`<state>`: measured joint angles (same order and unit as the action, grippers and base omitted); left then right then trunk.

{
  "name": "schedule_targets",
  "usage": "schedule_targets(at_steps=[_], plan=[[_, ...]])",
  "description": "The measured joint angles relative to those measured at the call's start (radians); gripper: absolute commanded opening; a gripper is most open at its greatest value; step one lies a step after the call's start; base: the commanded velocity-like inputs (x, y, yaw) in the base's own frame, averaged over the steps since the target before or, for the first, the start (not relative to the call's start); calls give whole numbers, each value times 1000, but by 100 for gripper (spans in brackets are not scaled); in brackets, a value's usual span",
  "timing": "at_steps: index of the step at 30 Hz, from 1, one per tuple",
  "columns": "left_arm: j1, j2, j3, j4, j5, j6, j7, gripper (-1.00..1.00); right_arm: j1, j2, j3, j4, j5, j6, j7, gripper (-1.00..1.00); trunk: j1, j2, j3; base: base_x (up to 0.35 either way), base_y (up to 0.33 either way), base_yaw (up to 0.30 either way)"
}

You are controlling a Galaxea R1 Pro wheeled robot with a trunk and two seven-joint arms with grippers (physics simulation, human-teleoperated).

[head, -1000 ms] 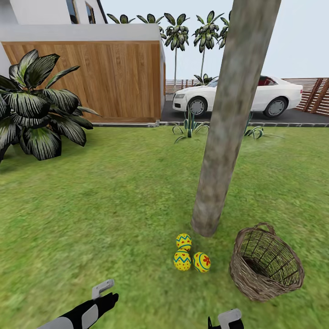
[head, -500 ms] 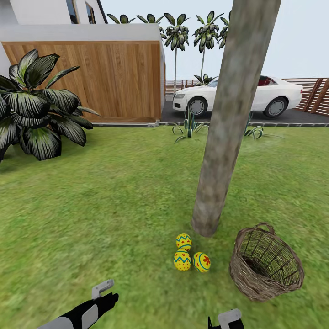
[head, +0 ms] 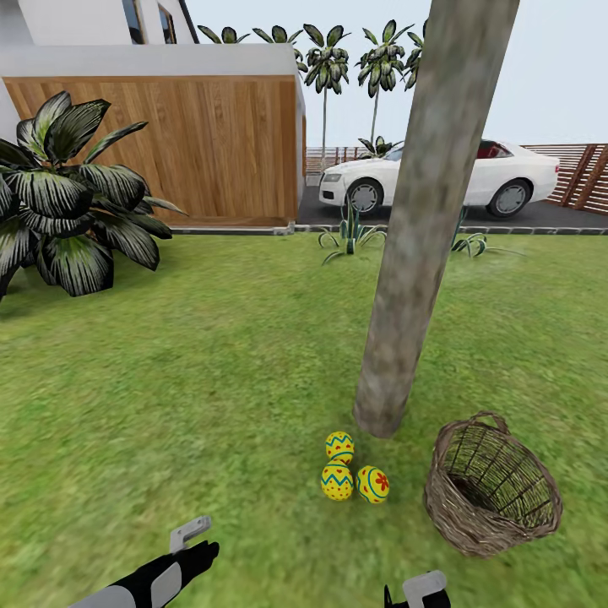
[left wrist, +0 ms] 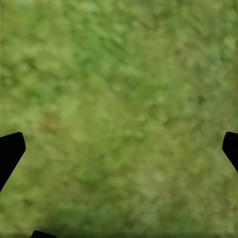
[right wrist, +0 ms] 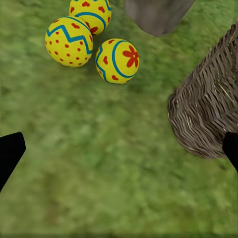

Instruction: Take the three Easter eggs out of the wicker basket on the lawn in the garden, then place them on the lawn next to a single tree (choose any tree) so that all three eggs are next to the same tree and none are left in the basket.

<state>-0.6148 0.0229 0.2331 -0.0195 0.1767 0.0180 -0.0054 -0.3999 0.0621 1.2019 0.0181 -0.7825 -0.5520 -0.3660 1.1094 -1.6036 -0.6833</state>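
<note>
Nearest me, my left hand [head: 192, 540] hangs low over bare lawn [head: 169, 405], fingers spread wide with nothing between them. My right hand [head: 420, 589] sits at the bottom edge of the head view; from its wrist camera the fingertips stand far apart, also holding nothing.

Just beyond lie the three eggs [head: 353, 469], bunched together on the grass and touching or nearly so, close to the foot of the tree [head: 405, 279]. The basket [head: 492, 488] stands upright just to their right, and its inside looks empty from here.

The job looks done, I judge, so the risk now is my own: a careless sweep of the right hand could roll an egg away from the trunk, or knock the basket against them.

Farther off stand a leafy plant [head: 67, 203], a wooden wall [head: 169, 148] and a white car [head: 439, 177]. No writing or labels are readable anywhere.
</note>
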Motion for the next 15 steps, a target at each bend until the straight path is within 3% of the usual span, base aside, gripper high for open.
schedule_targets(at_steps=[15], plan=[[0,0,0,0,0,0,0,100,0,0,0,0,0,0,0,100,0,0,0,0,0,0]])
